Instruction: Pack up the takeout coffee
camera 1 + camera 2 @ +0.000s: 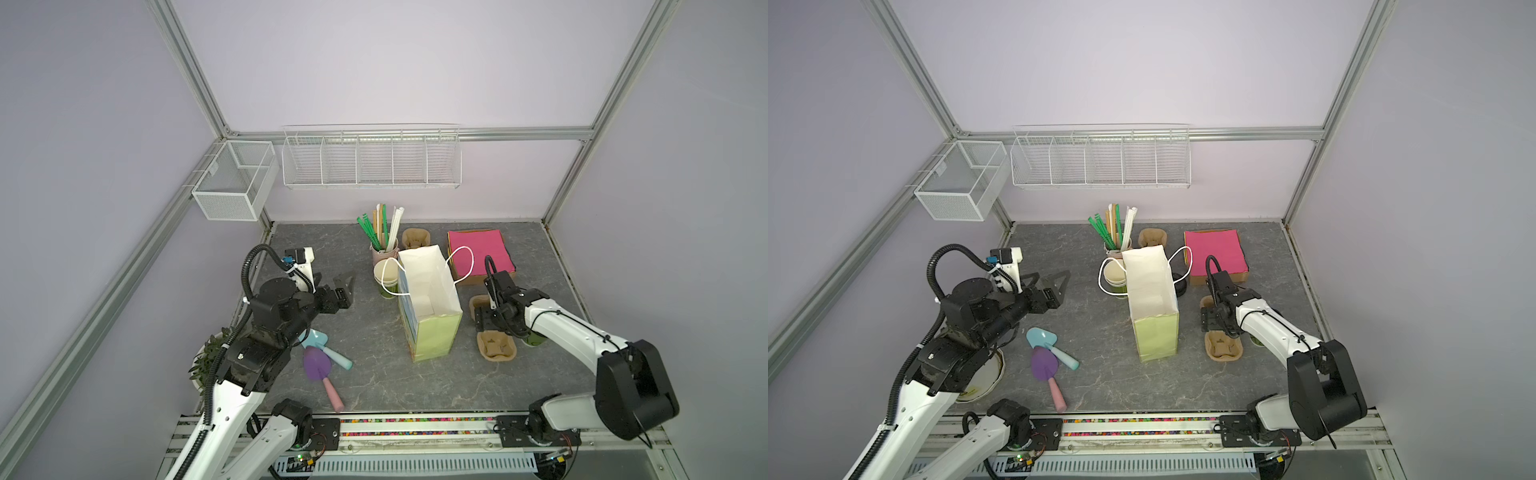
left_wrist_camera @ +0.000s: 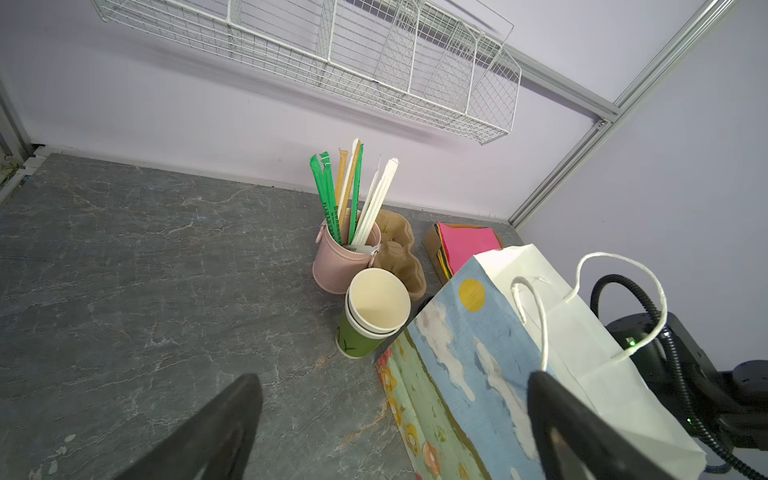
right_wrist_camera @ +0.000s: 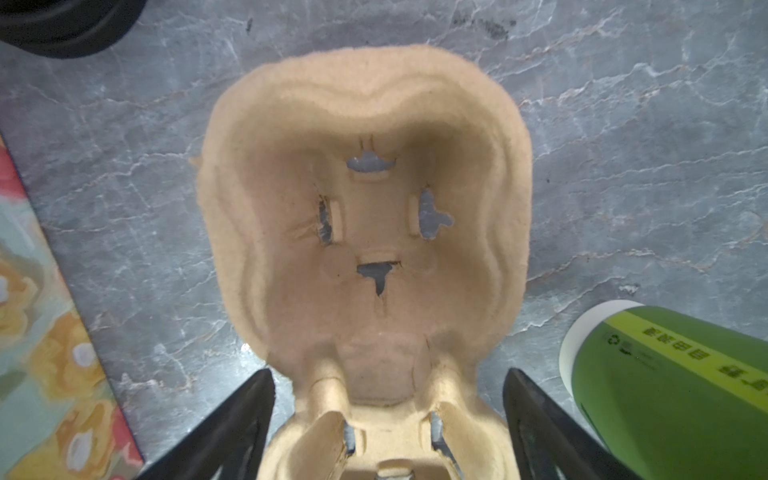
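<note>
The takeout coffee (image 3: 665,395) is a green paper cup beside the brown pulp cup carrier (image 3: 365,216); its lid does not show. In both top views the right arm hides most of the cup (image 1: 534,340) (image 1: 1256,341). My right gripper (image 3: 388,374) (image 1: 488,320) hangs open over the carrier. Its fingers stand on either side of the carrier's narrow middle, with a gap at each side. The paper bag (image 1: 432,328) (image 2: 478,353) stands upright and open at the table's middle. My left gripper (image 1: 347,286) (image 2: 395,380) is open, holds nothing, and sits to the left of the bag.
A stack of lidless green cups (image 1: 386,278) and a pink bucket of straws (image 1: 382,232) stand behind the bag. A second carrier (image 1: 415,239), pink napkins in a box (image 1: 480,249) and black lids (image 1: 1179,282) lie at the back. Two toy shovels (image 1: 320,361) lie front left.
</note>
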